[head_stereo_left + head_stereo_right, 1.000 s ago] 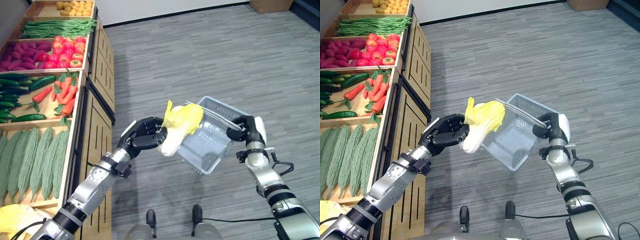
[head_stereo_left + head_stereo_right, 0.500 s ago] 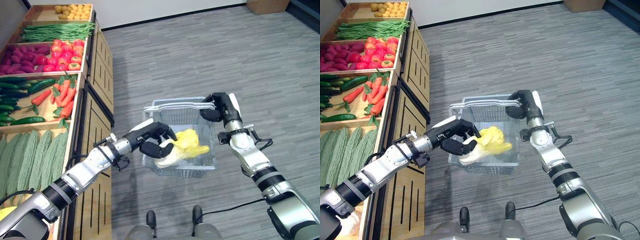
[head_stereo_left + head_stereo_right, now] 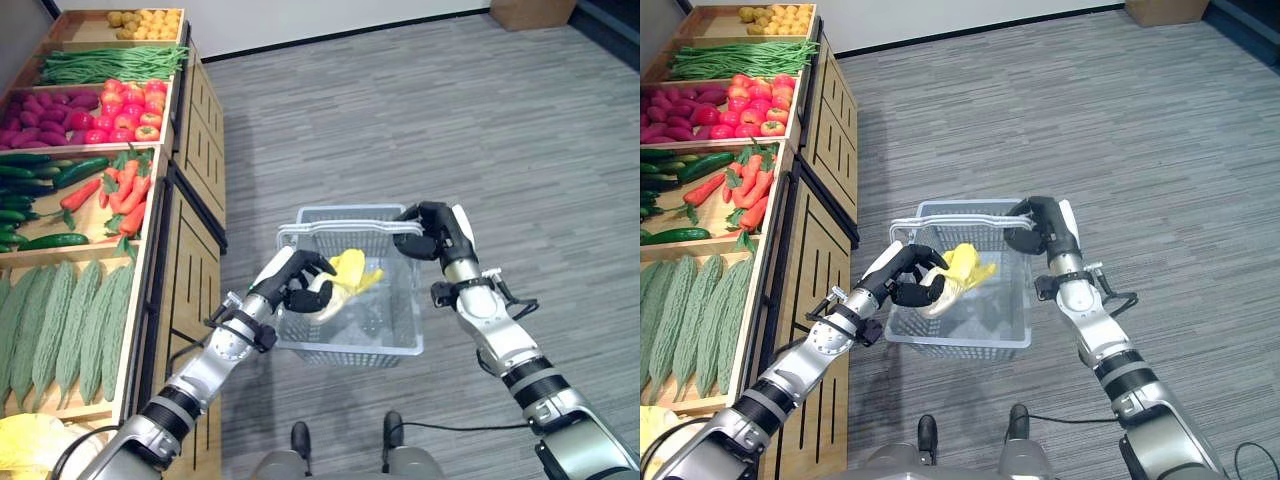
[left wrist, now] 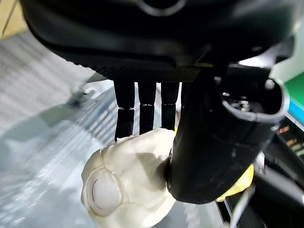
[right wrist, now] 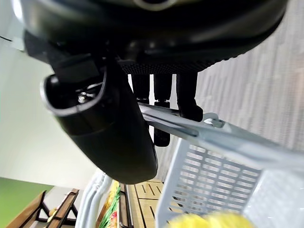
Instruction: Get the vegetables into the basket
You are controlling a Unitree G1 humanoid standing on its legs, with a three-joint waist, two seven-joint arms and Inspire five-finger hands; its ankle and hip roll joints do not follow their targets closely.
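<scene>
Now, step: left hand (image 3: 290, 285) clutching cabbage (image 3: 345, 280) inside basket (image 3: 350, 345).
Right hand (image 3: 432, 228): gripping basket handle (image 3: 345, 226).
Next: let go.

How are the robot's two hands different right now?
The left hand is curled round a yellow cabbage, while the right hand is curled round the basket's handles. The left hand reaches down inside the basket; the right hand stays up at its rim. Both hands are dark and both are gripping something.
</scene>
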